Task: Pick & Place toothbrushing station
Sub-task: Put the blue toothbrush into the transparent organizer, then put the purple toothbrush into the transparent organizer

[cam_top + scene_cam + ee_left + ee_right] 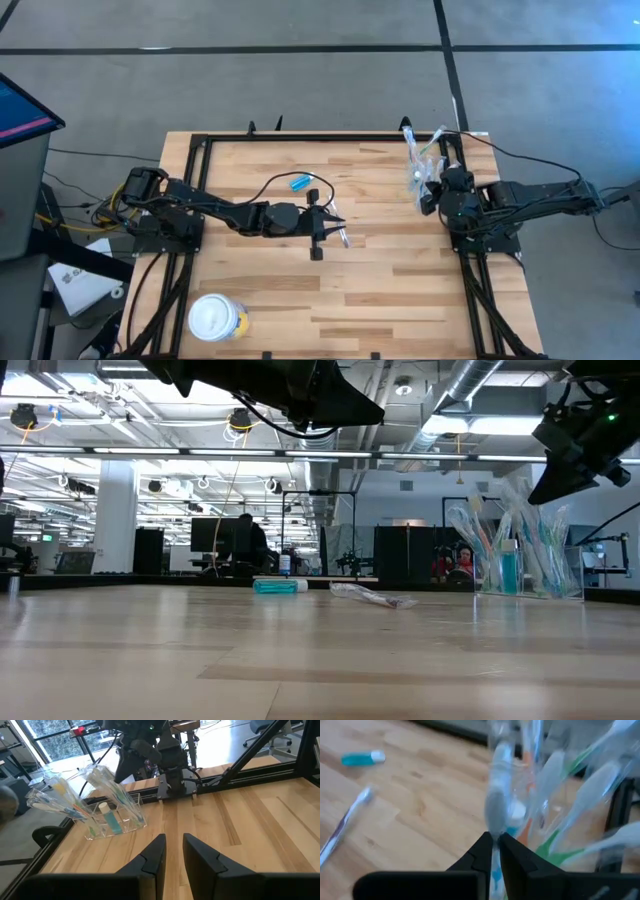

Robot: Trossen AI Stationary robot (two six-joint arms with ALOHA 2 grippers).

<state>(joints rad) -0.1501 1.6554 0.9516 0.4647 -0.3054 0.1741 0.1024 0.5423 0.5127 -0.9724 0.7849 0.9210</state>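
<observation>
L gripper point(172, 851) fingers slightly apart, empty, over wood table point(260, 820); clear tumbler point(112, 817) w/ toothbrushes point(107, 782) ahead near edge.

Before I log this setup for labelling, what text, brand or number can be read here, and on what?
None can be read.
Blue tube: any print is too small to read.
Wrapped toothbrush on the table: no legible print.
White-lidded tub: lid looks plain.
Toothbrushes in the clear holder: blurred, no readable brand.

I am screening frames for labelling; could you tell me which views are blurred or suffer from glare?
Right wrist view: the toothbrushes near the lens are smeared. Low view: bright ceiling lights, arms in silhouette, blue tube readable. High view: evenly lit. Left wrist view: sharp.
</observation>
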